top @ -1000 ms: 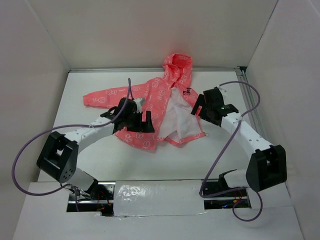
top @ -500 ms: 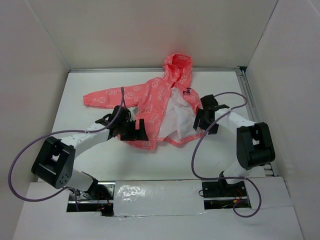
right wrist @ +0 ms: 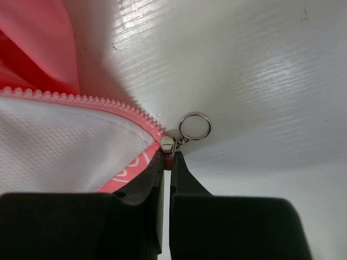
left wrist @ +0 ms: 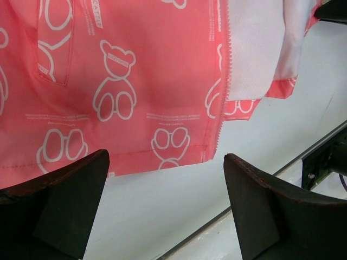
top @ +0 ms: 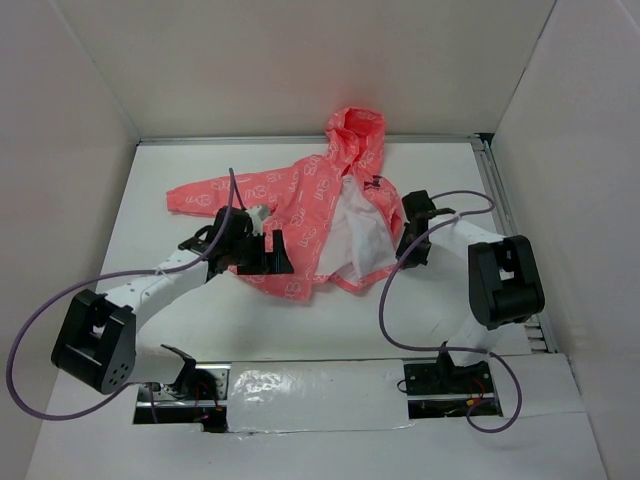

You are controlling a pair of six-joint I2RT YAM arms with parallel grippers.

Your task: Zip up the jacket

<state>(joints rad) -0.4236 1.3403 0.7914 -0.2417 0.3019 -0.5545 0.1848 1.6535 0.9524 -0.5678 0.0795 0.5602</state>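
The jacket (top: 300, 200) lies spread open on the table (top: 330, 320), hood toward the far wall, one sleeve stretched out to the left and its white lining (top: 358, 235) showing on the right front panel. At the lower corner of that panel, the zipper slider (right wrist: 168, 144) with its ring pull (right wrist: 195, 127) sits at the end of the pink teeth. The right claw (right wrist: 167, 160) is pinched together on the jacket edge just beneath the slider. On the other side, the left claw (left wrist: 165, 206) hovers with its fingers (left wrist: 54, 200) wide apart, just short of the left panel's bottom hem (left wrist: 130, 157). The jacket's lower front lies between them.
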